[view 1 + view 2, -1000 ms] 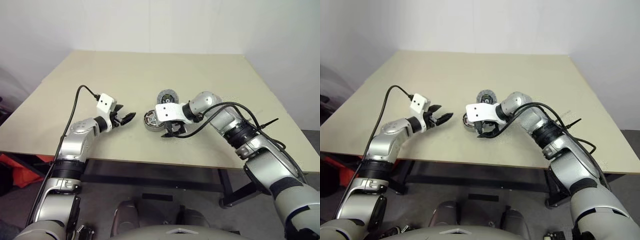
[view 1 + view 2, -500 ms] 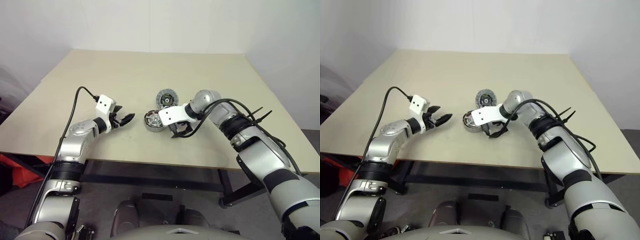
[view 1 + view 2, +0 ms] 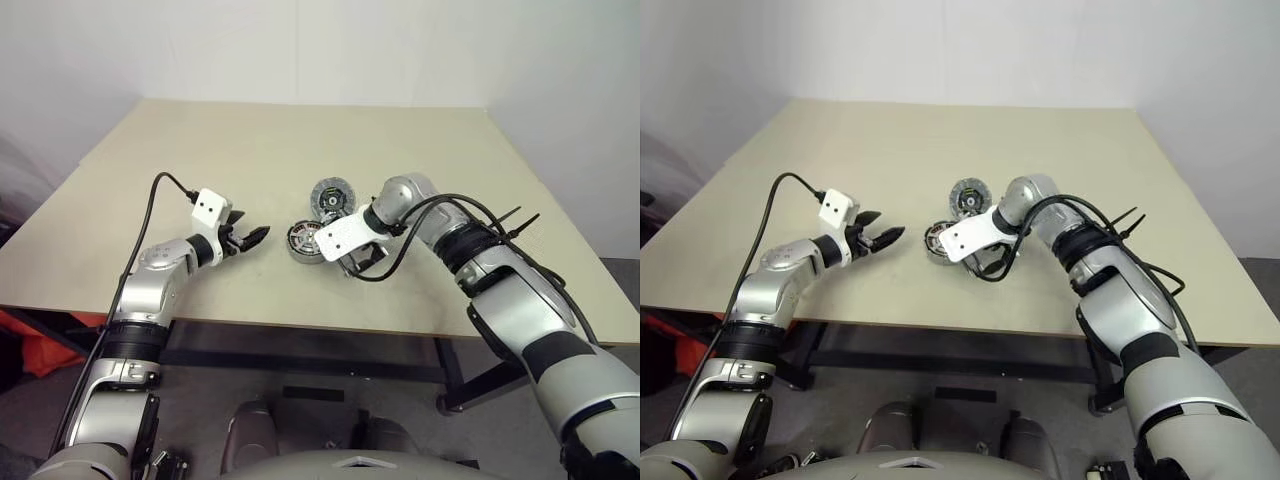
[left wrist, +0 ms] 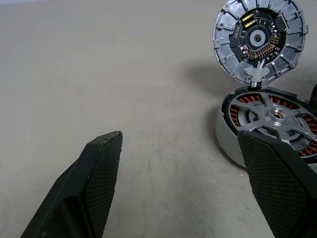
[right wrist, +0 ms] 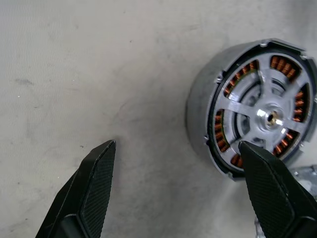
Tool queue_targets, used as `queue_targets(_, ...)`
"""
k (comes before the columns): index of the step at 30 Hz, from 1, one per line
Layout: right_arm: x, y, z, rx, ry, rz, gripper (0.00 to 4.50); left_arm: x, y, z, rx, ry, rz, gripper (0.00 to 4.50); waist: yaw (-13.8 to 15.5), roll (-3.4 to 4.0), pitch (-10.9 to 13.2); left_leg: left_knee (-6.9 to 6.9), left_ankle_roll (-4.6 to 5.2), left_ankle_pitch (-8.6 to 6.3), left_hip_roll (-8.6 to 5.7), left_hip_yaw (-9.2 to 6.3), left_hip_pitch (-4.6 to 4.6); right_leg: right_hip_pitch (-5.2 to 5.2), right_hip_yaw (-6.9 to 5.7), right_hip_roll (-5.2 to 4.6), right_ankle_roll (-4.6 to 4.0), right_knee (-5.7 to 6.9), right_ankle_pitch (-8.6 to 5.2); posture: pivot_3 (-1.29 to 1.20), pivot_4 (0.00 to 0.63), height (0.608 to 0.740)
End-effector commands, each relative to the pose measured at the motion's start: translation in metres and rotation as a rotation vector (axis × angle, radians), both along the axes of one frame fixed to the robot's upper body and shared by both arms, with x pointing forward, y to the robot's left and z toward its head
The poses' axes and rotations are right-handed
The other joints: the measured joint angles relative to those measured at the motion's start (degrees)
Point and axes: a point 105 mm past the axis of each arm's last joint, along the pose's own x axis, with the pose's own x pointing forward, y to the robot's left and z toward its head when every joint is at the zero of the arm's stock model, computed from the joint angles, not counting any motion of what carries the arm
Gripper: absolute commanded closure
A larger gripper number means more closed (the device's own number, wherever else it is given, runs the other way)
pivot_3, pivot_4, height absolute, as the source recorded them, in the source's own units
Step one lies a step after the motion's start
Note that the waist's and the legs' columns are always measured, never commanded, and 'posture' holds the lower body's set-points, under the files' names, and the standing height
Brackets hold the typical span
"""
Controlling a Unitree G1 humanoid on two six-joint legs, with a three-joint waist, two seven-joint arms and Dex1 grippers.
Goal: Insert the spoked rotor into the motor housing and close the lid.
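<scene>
1. Motor housing (image 5: 250, 109) sits on the worktop (image 3: 420, 150) near the front edge, between the two arms; copper windings ring a silver hub, and the spoked rotor (image 4: 274, 115) looks already seated inside
2. Lid (image 4: 258, 38) stands tilted up just behind the housing, touching or nearly touching its rim, inner face up with circuit parts showing; not yet closed
3. Right gripper (image 5: 178, 191) hangs at the housing's right side, pointing steeply down, fingers spread wide and grasping nothing; one finger (image 5: 270, 191) overlaps the housing rim in the wrist view, contact cannot be told
4. Left gripper (image 3: 248, 238) hovers well apart to the left, fingers released, empty
5. Judgement: the step in hand is closing the lid. Do it well by taking the lid by its edge, turning it over, centring it above the hub, then lowering flat; the left gripper could steady the housing so it does not slide
6. Risk: a tilted lid may jam on the rim
7. Writing: no brand or label readable; marks on the lid's board too small to tell
</scene>
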Motion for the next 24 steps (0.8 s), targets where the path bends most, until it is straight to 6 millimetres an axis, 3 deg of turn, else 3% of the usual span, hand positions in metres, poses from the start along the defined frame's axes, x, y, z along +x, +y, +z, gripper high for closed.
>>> queue_targets(1, 0.0085, 0.0108, 0.0168, -0.009, -0.071, 0.029, 0.03, 0.004, -0.0012, 0.0179, -0.002, -0.065, -0.005, 0.56, -0.1, 0.0, 0.0, 0.0, 0.0, 0.0, 0.01, 0.0, 0.0, 0.0, 0.0, 0.0, -0.01, 0.0, 0.0, 0.0, 0.0, 0.74)
queue_targets(9, 0.0105, 0.0104, 0.0097, -0.064, -0.064, 0.036, 0.03, 0.0025, 0.0004, 0.017, -0.005, -0.065, 0.004, 0.56, -0.8, 0.0, 0.0, 0.01, 0.02, -0.01, 0.02, 0.0, -0.02, -0.01, 0.0, 0.02, -0.01, 0.01, 0.01, 0.0, 0.0, 0.74)
queue_targets(11, 0.0077, 0.013, 0.011, -0.061, -0.063, 0.064, 0.4, 0.0022, 0.0013, 0.0164, -0.005, -0.065, 0.007, 0.56, -1.1, 0.0, 0.0, 0.01, 0.02, -0.01, 0.02, -0.01, -0.02, -0.01, 0.0, 0.03, -0.01, 0.01, 0.01, 0.0, 0.0, 0.74)
queue_targets(13, 0.0054, 0.0143, 0.0124, -0.061, -0.059, 0.083, 0.4, 0.0023, 0.0016, 0.0162, -0.007, -0.064, 0.011, 0.56, -1.4, 0.0, 0.0, 0.01, 0.02, -0.01, 0.03, -0.01, -0.02, -0.01, 0.0, 0.03, -0.02, 0.01, 0.01, 0.0, 0.0, 0.74)
queue_targets(18, 0.0051, 0.0155, 0.0142, -0.061, -0.073, 0.099, 1.72, 0.0029, 0.0014, 0.0162, -0.008, -0.064, 0.014, 0.56, -1.4, 0.0, 0.0, 0.01, 0.03, -0.02, 0.07, -0.01, -0.03, -0.04, 0.01, 0.08, -0.04, 0.01, 0.01, 0.0, 0.0, 0.74)
queue_targets(24, 0.0055, 0.0183, 0.0165, -0.05, -0.083, 0.101, 1.72, 0.0034, 0.0004, 0.0162, -0.01, -0.063, 0.012, 0.56, -1.4, 0.01, 0.0, 0.03, 0.05, -0.03, 0.07, -0.01, -0.04, -0.04, 0.01, 0.08, -0.05, 0.01, 0.01, 0.0, 0.0, 0.74)
